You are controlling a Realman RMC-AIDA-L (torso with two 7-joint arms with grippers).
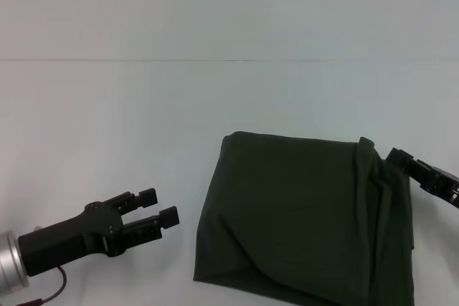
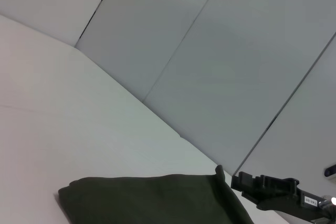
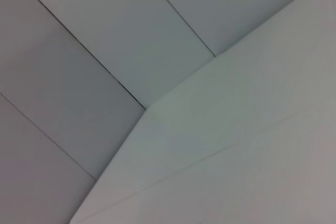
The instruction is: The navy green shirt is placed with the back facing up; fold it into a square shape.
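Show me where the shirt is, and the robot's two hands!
shirt [image 1: 294, 213], head view, middle of the folded cloth.
left end effector [image 1: 159, 213], head view, between its two fingertips.
right end effector [image 1: 399, 157], head view, tip at the shirt's right edge.

White tabletop [image 1: 107, 141] filled lower part of head view, plain, matte. Thin seam line [image 1: 143, 60] ran across tabletop, well beyond near edge. Pale grey wall [image 2: 220, 51] stood behind tabletop, built of flat panels split by thin dark joints [image 2: 181, 38]. Same panelled wall [image 3: 79, 51] showed in right wrist view, meeting tabletop at straight edge. Light was even, soft, no hard shadows on tabletop. No windows, floor not visible.
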